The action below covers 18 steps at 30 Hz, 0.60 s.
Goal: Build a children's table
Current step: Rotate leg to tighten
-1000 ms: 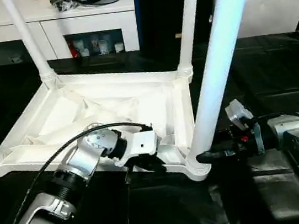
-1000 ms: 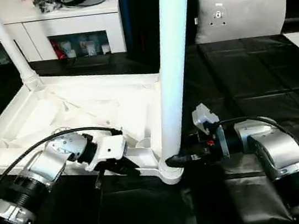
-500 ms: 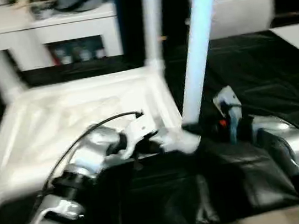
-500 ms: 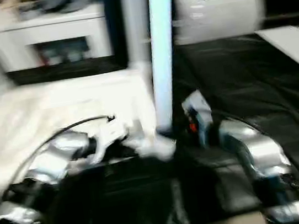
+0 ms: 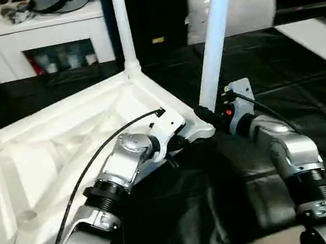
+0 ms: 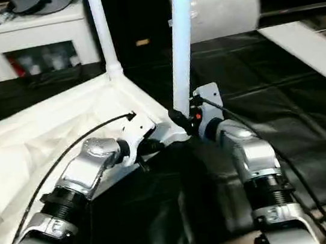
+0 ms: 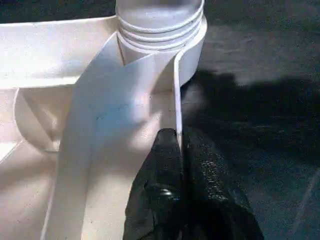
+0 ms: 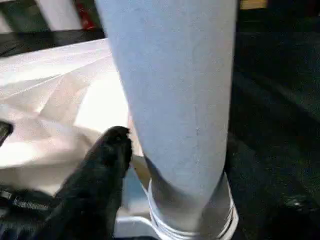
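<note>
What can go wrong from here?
1. The left gripper pinches only the thin rim of the tabletop; it may slip off.
2. The right gripper sits at the base of the near leg; a bump could tilt it in its socket.

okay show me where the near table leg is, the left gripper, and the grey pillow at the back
near table leg (image 5: 212, 42), left eye view, middle of the upright white tube.
left gripper (image 7: 181, 142), left wrist view, at the fingertips pinching the tabletop's thin rim.
grey pillow (image 5: 250, 6), left eye view, on its front face.
</note>
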Tool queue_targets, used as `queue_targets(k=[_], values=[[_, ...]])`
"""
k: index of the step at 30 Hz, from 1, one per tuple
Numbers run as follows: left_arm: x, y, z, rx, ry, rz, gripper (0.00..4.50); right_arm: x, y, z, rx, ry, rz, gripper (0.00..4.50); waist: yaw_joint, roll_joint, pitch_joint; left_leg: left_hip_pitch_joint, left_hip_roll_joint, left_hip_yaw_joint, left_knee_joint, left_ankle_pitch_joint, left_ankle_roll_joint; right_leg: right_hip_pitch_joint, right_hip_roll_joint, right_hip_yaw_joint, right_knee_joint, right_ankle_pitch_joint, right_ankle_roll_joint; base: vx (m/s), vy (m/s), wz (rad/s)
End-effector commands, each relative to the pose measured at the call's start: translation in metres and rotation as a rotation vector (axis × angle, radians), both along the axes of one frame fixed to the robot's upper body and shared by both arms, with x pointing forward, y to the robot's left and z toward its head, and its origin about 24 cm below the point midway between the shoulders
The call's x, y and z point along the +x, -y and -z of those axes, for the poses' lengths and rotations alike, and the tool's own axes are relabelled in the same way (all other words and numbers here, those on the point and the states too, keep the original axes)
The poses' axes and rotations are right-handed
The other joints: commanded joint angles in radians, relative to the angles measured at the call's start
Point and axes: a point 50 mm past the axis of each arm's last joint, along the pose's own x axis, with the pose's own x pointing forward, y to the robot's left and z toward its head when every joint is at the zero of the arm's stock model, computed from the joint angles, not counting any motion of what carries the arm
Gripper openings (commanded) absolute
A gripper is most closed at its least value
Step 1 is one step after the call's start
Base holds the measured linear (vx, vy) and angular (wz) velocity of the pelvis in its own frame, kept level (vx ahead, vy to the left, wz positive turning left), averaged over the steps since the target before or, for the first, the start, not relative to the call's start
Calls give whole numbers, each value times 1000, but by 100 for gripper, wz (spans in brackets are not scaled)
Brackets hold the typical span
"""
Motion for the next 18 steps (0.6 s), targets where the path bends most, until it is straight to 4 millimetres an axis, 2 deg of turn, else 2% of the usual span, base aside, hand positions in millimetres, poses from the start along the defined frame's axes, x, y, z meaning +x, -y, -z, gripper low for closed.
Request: queue_targets(k=[1,3,4,5,7,10,11,13,16,17,18], values=[[2,5,-11,-15,54,63,0,-5,-7,3,0,4,-76,346,18,-18,-82,-12,44,-12,-55,-34,139,76,-68,68,-47,-182,-177,0,0,0],[0,-2,-9,13,63,119,0,-11,8,1,-24,31,-130,355,38,-17,-84,-9,45,-10,-52,-2,161,75,-64,68,-39,-149,-184,0,0,0],[0,-2,-8,15,63,123,0,-11,9,1,-26,32,-135,363,42,-19,-84,-10,45,-9,-51,0,166,76,-63,69,-38,-147,-182,0,0,0],[-2,-8,-6,31,64,177,0,-17,20,-2,-48,38,-197,383,54,-18,-83,-7,45,-8,-51,1,170,73,-61,69,-37,-151,-182,0,0,0],[-4,-12,-5,47,51,213,0,-22,28,-3,-70,40,-248,391,63,-17,-78,-3,49,-7,-54,-30,166,72,-61,70,-43,-198,-171,0,0,0],[-7,-18,-3,73,54,293,0,-28,40,-5,-99,30,-314,418,74,-17,-71,6,51,-4,-62,-107,121,67,-61,70,-61,-328,-134,0,0,0],[-10,-22,-3,93,61,376,0,-33,49,-9,-116,16,-372,428,78,-15,-70,9,51,-6,-64,-130,108,66,-59,71,-64,-350,-128,0,0,0],[-14,-25,-3,103,48,462,0,-36,54,-12,-151,20,-438,445,80,-15,-69,13,56,-6,-67,-151,95,64,-60,75,-62,-357,-127,0,0,0],[-18,-28,-2,127,38,540,0,-40,56,-15,-142,10,-511,445,88,-16,-68,16,58,-4,-68,-163,83,62,-62,79,-63,-368,-134,0,0,0],[-20,-29,-2,139,34,580,0,-43,56,-17,-132,5,-560,418,96,-15,-70,17,58,-3,-68,-162,84,63,-63,79,-62,-368,-137,0,0,0],[-20,-29,-2,139,34,580,0,-43,56,-17,-132,5,-560,418,100,-15,-71,20,61,-2,-67,-153,83,60,-63,83,-58,-342,-146,0,0,0]])
